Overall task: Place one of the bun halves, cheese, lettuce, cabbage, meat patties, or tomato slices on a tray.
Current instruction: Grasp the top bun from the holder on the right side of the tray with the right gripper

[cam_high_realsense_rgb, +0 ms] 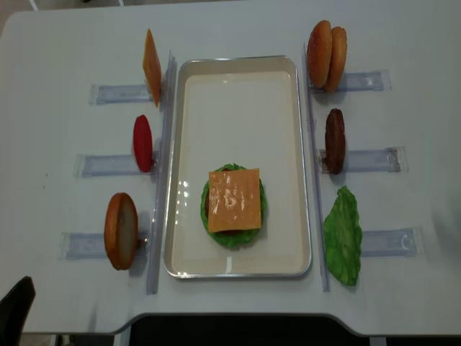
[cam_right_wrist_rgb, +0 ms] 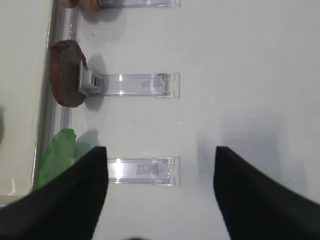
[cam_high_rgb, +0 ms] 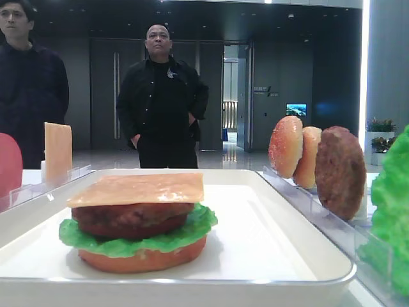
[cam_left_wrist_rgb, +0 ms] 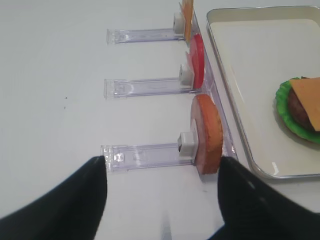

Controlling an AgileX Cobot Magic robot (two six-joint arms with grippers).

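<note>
The burger on the tray (cam_high_realsense_rgb: 184, 173) stood built up to its cheese (cam_high_realsense_rgb: 234, 199). The right pincer (cam_right_wrist_rgb: 160, 192), jaws wide and empty, hung over the bench; ahead of it waited the seeded top bun (cam_high_realsense_rgb: 319, 54), likely next.

A white table (cam_high_realsense_rgb: 65, 43) carries the tray (cam_high_realsense_rgb: 306, 180) at frame centre, with clear racks (cam_high_realsense_rgb: 108, 94) lying along the left and right sides of the frame.
</note>
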